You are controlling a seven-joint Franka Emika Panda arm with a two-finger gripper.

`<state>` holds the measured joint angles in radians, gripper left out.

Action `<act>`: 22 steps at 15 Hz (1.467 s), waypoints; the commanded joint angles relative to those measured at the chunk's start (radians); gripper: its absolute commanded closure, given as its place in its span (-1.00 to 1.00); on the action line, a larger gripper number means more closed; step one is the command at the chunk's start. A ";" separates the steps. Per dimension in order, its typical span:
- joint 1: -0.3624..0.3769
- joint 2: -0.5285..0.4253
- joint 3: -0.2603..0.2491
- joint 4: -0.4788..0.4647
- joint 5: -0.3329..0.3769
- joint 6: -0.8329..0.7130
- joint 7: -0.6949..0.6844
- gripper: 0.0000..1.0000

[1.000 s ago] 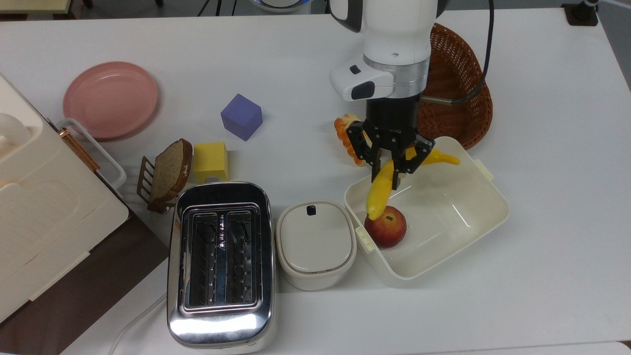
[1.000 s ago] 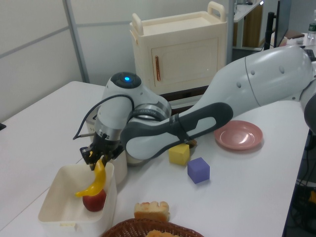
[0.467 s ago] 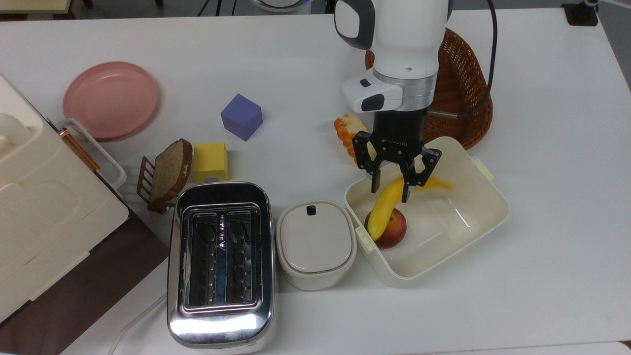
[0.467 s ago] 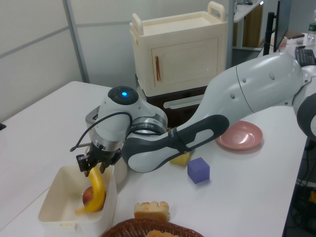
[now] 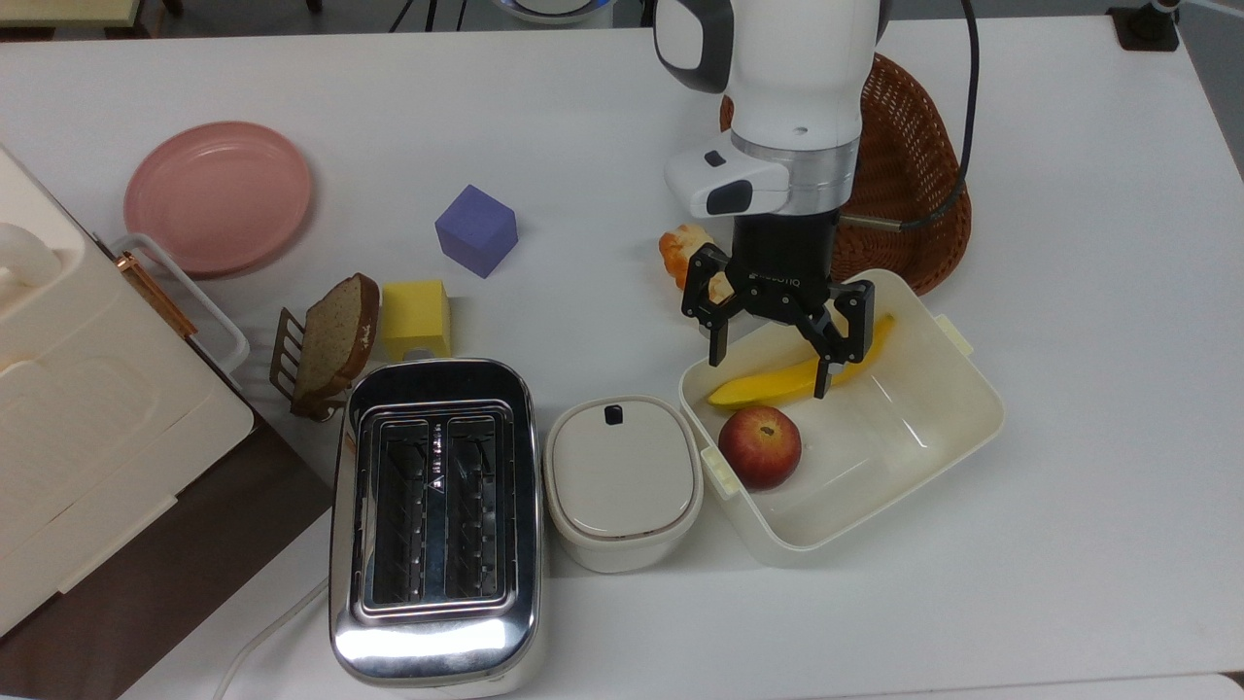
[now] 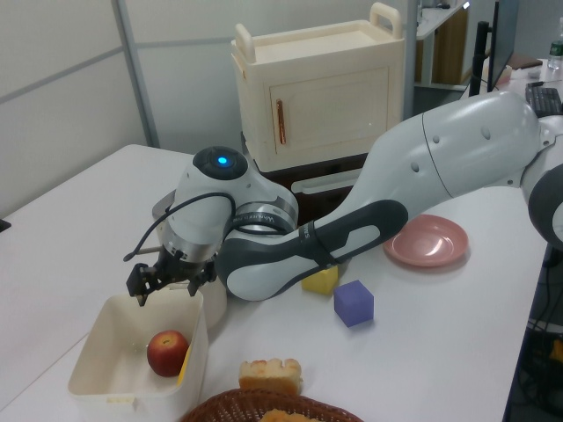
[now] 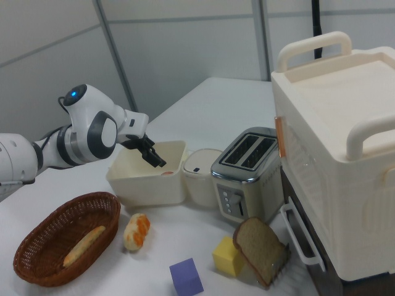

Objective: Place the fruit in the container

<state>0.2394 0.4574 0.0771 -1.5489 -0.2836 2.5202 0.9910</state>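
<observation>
surface: white table [image 5: 1069,243] under everything you see, grey wall panels behind it in the left view and the right view.
top view, banana [image 5: 777,381]: lying free inside the container [image 5: 957,433], along the wall nearest the arm; its middle stretch is crossed by a finger, so you get two yellow pieces.
top view, gripper [image 5: 773,365]: above the tub's rim, fingers spread wide, nothing between them.
top view, apple [image 5: 760,446]: in the same tub, just beside the banana.
top view, bread roll [image 5: 680,245]: half hidden behind the gripper body.
top view, wicker basket [image 5: 904,175]: partly covered by the arm.
left view, banana [image 6: 184,367]: you get a thin yellow sliver between the apple [image 6: 166,352] and the tub wall; the rest is hidden.
left view, gripper [image 6: 164,286]: open, over the container [image 6: 106,369].
right view, container [image 7: 148,179]: its wall hides the banana; a reddish speck at the rim is hard to make out.
right view, gripper [image 7: 151,157]: dark fingers above the tub; you cannot tell their spread here.
</observation>
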 commanded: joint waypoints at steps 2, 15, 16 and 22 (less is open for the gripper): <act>-0.061 -0.149 0.036 -0.040 -0.013 -0.165 -0.043 -1.00; -0.184 -0.563 -0.083 -0.157 0.181 -0.885 -0.667 -1.00; -0.183 -0.572 -0.098 -0.163 0.181 -0.886 -0.679 -1.00; -0.173 -0.568 -0.135 -0.174 0.184 -0.882 -0.696 -1.00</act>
<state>0.0335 -0.0796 -0.0343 -1.6836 -0.1148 1.6199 0.3081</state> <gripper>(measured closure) 0.000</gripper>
